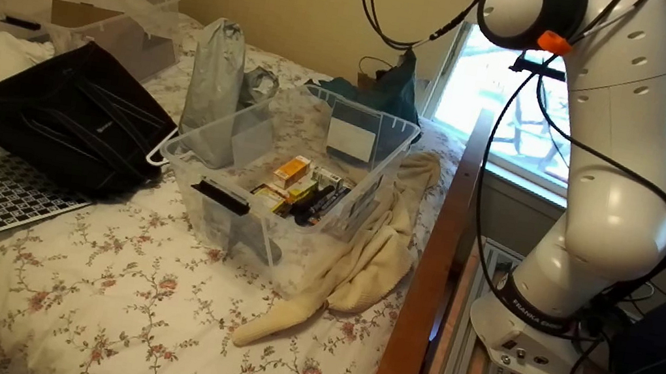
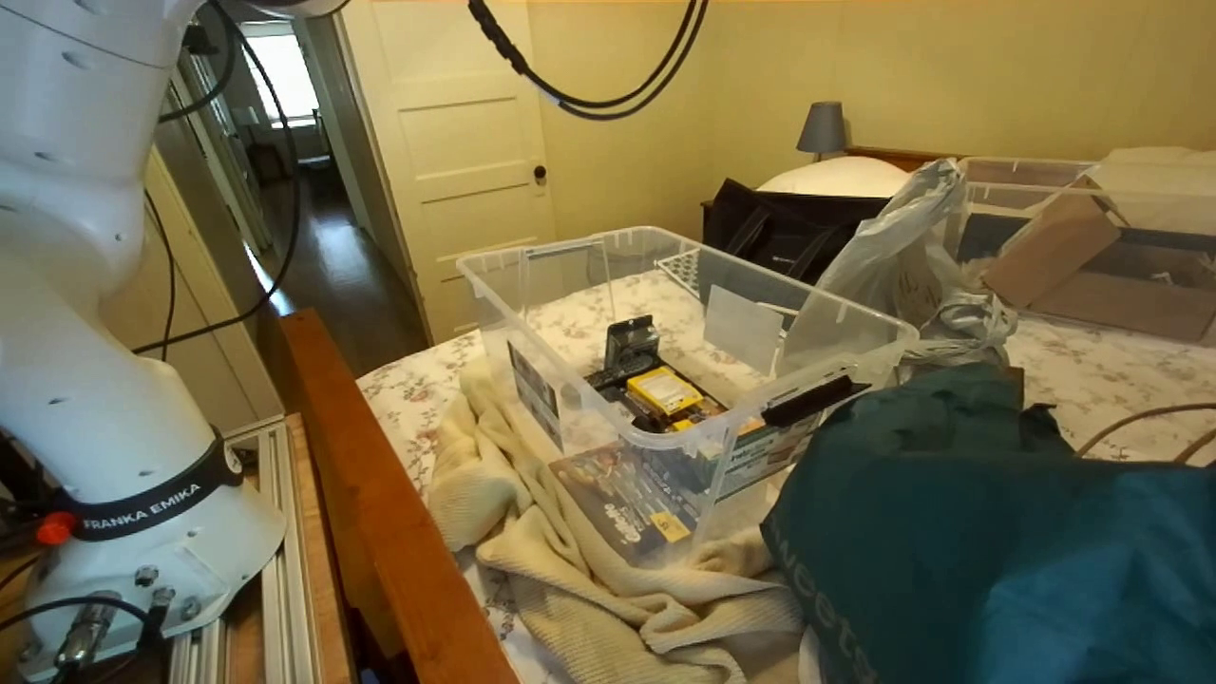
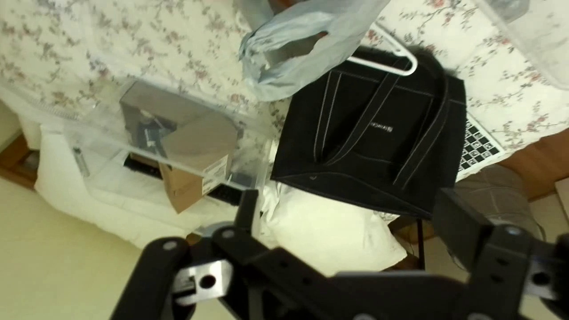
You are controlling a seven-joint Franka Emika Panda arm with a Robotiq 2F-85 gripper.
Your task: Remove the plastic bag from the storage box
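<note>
Since removal is seemingly ending, the spread gripper (image 3: 349, 206) is probably needing to retreat from the plastic bag (image 1: 214, 83).

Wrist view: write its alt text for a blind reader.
An open, empty gripper spans the bottom. A grey plastic bag at the top partly hides a black tote bag in the middle; at left, a clear box holds cardboard. Flowered bedding shows across the upper part.

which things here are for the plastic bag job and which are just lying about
For the job:
gray plastic bag
foreground clear storage box
hand

Just lying about:
black tote bag
white hanger
checkered board
cream ribbed cloth
teal bag
small cartons inside that box
</note>
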